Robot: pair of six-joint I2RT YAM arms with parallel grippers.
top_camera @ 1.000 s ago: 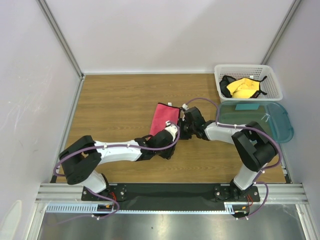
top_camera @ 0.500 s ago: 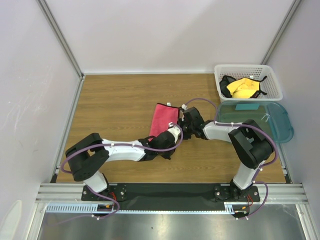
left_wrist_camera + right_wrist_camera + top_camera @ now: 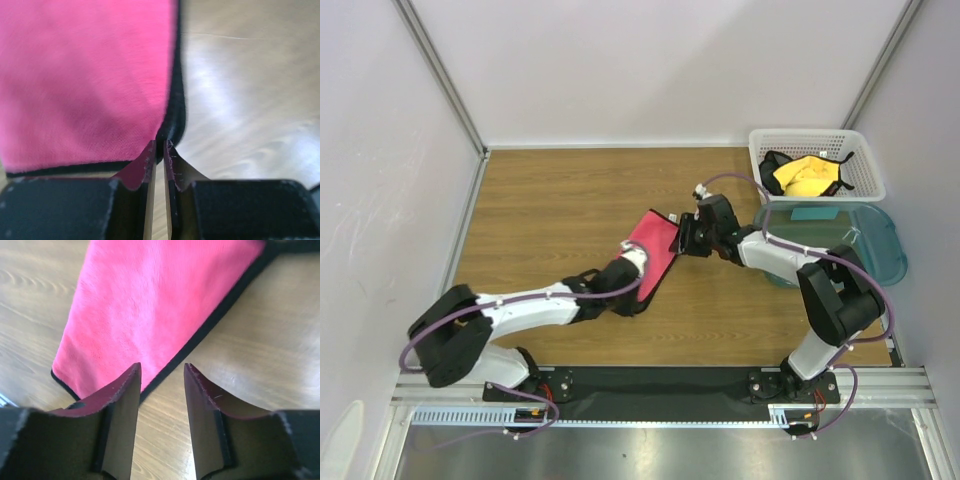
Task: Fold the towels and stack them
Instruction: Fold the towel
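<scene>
A pink towel with black trim [image 3: 656, 248] lies folded on the wooden table, its long side slanting. My left gripper [image 3: 638, 270] is at its near end. In the left wrist view the jaws [image 3: 160, 145] are pinched on the black-trimmed corner of the towel [image 3: 85, 75]. My right gripper [image 3: 683, 238] is at the towel's far right corner. In the right wrist view it [image 3: 161, 371] is open and holds nothing. It stands just over the black edge of the towel [image 3: 160, 300] and the bare wood beside it.
A white basket [image 3: 765, 172] at the back right holds a yellow and a black cloth [image 3: 805, 177]. A clear teal tub [image 3: 882, 250] stands in front of it, with a teal cloth [image 3: 812, 213] at its far side. Frame posts stand at the table's back corners.
My left arm has drawn back to the left with the towel's corner, and the towel now lies slanted. My right gripper has moved a little farther back and right.
</scene>
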